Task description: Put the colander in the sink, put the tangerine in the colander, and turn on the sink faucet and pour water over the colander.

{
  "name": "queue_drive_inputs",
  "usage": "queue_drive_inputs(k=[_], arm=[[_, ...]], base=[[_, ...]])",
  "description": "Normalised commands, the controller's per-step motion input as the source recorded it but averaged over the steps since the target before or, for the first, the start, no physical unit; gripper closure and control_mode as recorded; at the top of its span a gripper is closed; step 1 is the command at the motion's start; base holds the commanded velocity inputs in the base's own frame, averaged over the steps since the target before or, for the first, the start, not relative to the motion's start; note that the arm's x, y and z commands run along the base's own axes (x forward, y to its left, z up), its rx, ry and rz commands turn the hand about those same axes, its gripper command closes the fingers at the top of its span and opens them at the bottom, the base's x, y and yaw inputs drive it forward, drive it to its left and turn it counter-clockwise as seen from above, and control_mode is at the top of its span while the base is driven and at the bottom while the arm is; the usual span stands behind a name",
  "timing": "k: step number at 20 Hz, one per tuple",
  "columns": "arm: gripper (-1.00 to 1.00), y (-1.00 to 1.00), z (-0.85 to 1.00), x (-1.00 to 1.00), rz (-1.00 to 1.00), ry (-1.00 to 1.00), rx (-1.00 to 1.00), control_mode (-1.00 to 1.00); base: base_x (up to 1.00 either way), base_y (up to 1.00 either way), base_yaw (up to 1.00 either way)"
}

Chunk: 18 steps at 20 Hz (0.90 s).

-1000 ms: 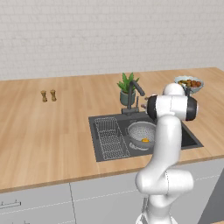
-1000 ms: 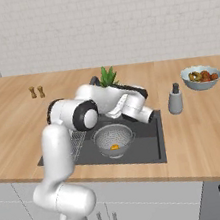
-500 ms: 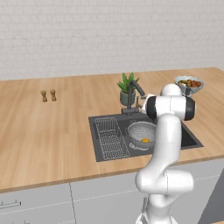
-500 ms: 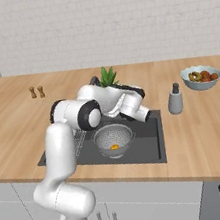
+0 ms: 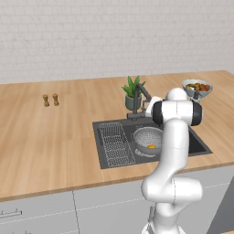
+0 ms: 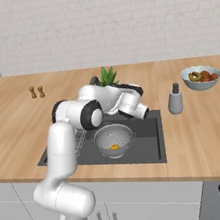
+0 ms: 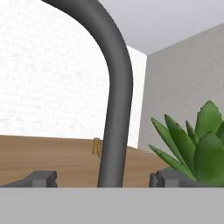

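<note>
Straddling the smooth, curved dark faucet [image 7: 114, 100], the pincer [image 7: 103, 177] stands wide, gripping nothing; a perforated metal colander [image 5: 147, 138] cradles the round tangerine [image 5: 151, 146].

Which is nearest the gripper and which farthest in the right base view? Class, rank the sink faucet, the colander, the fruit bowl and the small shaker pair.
1. Sink faucet: between the gripper fingertips, at the sink's back edge.
2. Colander: in the sink, just in front.
3. Shaker pair: far back left on the counter.
4. Fruit bowl: far right on the counter.
</note>
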Motion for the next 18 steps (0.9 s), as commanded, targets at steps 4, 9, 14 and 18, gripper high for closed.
queue_drive_inputs(k=[4,9,14,18], arm=[[-1.0,-0.08,-0.08,0.23,0.0,0.0,0.0,-1.0],[-1.0,-0.07,-0.17,0.26,-0.01,0.0,-0.03,-1.0],[-1.0,0.0,-0.18,0.13,-0.04,0.0,-0.07,-1.0],[-1.0,0.03,-0.09,0.04,-0.11,0.0,-0.1,-1.0]], base=[[0.0,0.0,0.0],[0.0,0.0,0.0],[0.0,0.0,0.0],[0.0,0.0,0.0]])
